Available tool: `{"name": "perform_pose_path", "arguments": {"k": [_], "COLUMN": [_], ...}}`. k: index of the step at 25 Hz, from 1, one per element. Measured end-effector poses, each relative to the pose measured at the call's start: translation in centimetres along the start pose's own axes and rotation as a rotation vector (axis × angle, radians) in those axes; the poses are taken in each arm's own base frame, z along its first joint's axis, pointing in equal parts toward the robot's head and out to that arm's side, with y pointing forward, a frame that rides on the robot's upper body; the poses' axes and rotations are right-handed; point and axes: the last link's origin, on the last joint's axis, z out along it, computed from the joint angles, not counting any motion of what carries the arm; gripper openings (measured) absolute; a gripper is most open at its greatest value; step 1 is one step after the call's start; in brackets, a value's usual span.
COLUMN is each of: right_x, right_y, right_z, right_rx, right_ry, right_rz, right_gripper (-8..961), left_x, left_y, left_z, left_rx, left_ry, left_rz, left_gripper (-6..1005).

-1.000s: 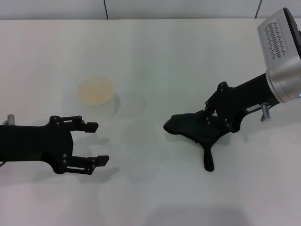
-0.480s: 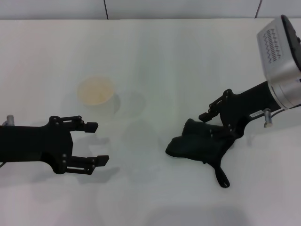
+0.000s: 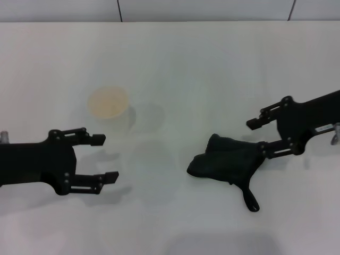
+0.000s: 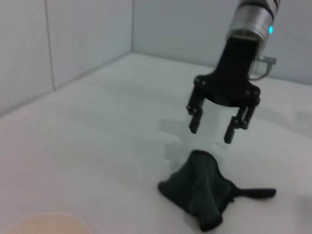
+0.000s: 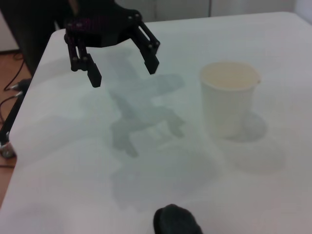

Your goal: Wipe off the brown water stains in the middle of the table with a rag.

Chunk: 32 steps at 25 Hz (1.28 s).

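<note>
The black rag (image 3: 228, 162) lies in a lump on the white table (image 3: 186, 64), right of centre, its narrow tail pointing toward the near edge. My right gripper (image 3: 256, 138) is open just to the right of the rag and holds nothing; its lower finger is close to the rag's edge. The left wrist view shows it (image 4: 210, 134) standing open behind the rag (image 4: 200, 187). My left gripper (image 3: 103, 158) is open and empty at the near left; it also shows in the right wrist view (image 5: 123, 73). No brown stain shows in any view.
A white paper cup (image 3: 109, 103) with a pale beige inside stands left of centre, just beyond my left gripper; it also shows in the right wrist view (image 5: 229, 100). A wall runs along the table's far edge.
My right gripper dragged the rag toward the near edge, then opened, let it go and drew back to the right. The rag now lies still. My left gripper shifted slightly left.
</note>
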Motion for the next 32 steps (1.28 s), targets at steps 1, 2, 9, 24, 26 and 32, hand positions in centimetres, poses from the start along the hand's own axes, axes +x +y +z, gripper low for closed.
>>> {"name": "perform_pose_path", "arguments": {"k": [1,2,9,24,26,32], "right_x": [0.3,0.5,1.6,2.8,2.8,2.7], "right_y": [0.0,0.1,1.0,2.3,2.3,2.1], "right_z": [-0.3,-0.7,-2.1,-3.3,-3.3,-3.1], "right_rx": [0.009,0.016,0.020,0.077,0.078,0.083], "right_ry": [-0.009,-0.019,-0.130,-0.243,-0.244,-0.245], "right_rz": [0.009,0.015,0.042,0.032,0.031,0.031], "right_gripper": [534,538,545,546,546,546], "left_x": [-0.1,-0.2,-0.8,-1.1,-1.1,-1.0], "left_y": [0.0,-0.1,0.0,-0.4,-0.4,-0.4], "left_z": [-0.1,-0.2,-0.5,-0.8,-0.9,-1.0], "left_rx": [0.006,0.013,0.024,0.055,0.059,0.059], "left_ry": [0.015,0.030,0.058,0.091,0.092,0.101], "left_rz": [0.001,0.003,0.015,0.019,0.020,0.022], "left_gripper": [861,861,861,861,861,861]}}
